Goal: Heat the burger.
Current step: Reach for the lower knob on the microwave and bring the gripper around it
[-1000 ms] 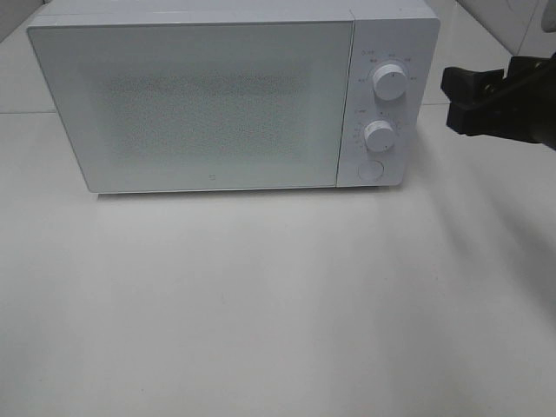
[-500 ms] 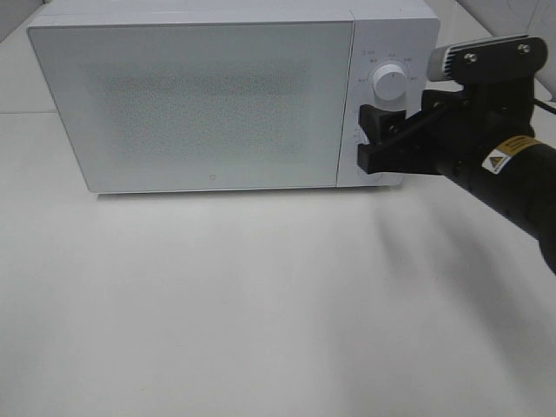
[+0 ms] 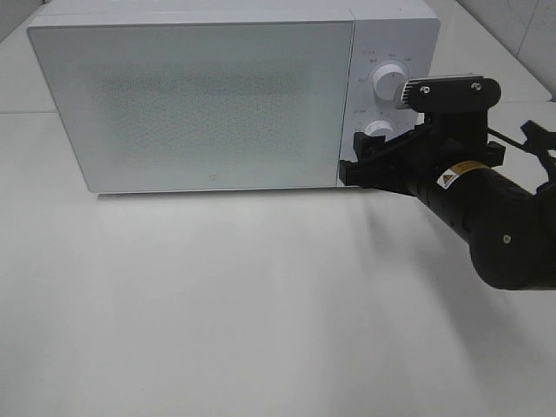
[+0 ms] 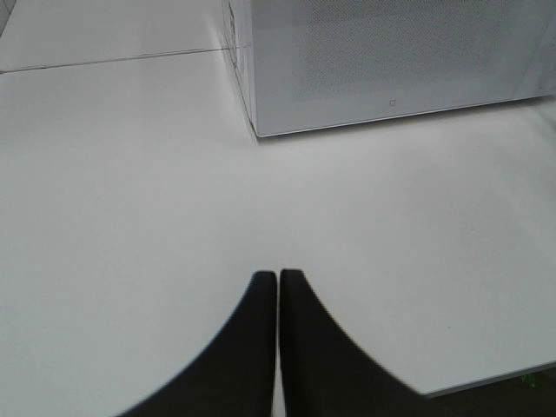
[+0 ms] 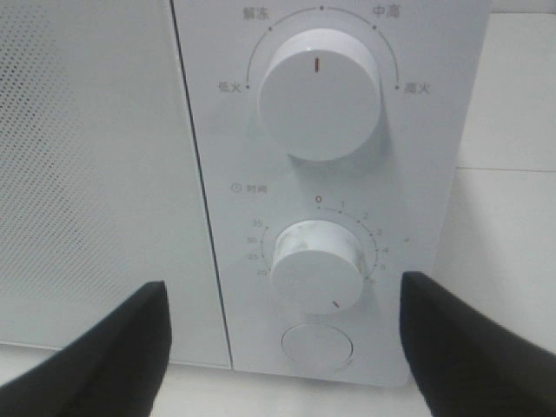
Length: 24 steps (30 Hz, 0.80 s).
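Note:
The burger is out of view. The white microwave [image 3: 191, 104] stands at the back of the table with its frosted door [image 3: 200, 100] shut. My right gripper [image 3: 358, 163] is open and empty, right in front of the control panel. In the right wrist view its gripper [image 5: 282, 300] has one finger on either side of the lower timer knob [image 5: 317, 265] without touching it. The power knob [image 5: 320, 94] sits above, and a round button [image 5: 319, 345] below. My left gripper [image 4: 278, 278] is shut and empty over the bare table, left of the microwave [image 4: 391, 61].
The white table [image 3: 217, 304] spreads in front of the microwave. Its front edge [image 4: 486, 382] shows in the left wrist view. A tiled wall [image 3: 521, 26] rises at the back right. The right arm [image 3: 495, 226] fills the space to the microwave's right.
The right arm has swung in from the right edge, moving left and down until its open gripper sits in front of the control panel. The microwave has not moved.

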Tool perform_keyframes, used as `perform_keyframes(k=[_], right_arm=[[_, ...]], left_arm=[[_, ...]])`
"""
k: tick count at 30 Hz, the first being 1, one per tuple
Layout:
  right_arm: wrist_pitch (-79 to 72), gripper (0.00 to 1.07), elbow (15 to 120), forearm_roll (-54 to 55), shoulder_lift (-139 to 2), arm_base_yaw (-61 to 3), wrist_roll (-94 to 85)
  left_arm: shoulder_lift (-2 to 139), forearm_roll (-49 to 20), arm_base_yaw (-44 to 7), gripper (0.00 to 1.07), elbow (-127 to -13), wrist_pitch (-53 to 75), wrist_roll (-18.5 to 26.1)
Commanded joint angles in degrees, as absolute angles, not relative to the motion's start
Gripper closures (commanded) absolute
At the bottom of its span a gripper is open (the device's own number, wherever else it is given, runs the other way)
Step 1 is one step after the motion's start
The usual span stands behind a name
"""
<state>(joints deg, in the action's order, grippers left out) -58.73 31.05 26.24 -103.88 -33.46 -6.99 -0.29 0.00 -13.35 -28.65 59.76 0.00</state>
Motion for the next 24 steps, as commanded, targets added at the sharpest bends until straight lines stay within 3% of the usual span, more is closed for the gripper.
perform_keyframes(k=[1,24], right_arm=[[-65.4,0.39,31.6,26.5,-105.9,-33.5,-8.0],[-68.0,0.39,35.1,22.6,-110.6,-33.1,-8.7]], left_arm=[[-0.6,-0.6,-13.3,1.06,-28.5,59.1,0.3],[-0.6,-0.6,-13.3,1.06,-28.5,59.1,0.4]])
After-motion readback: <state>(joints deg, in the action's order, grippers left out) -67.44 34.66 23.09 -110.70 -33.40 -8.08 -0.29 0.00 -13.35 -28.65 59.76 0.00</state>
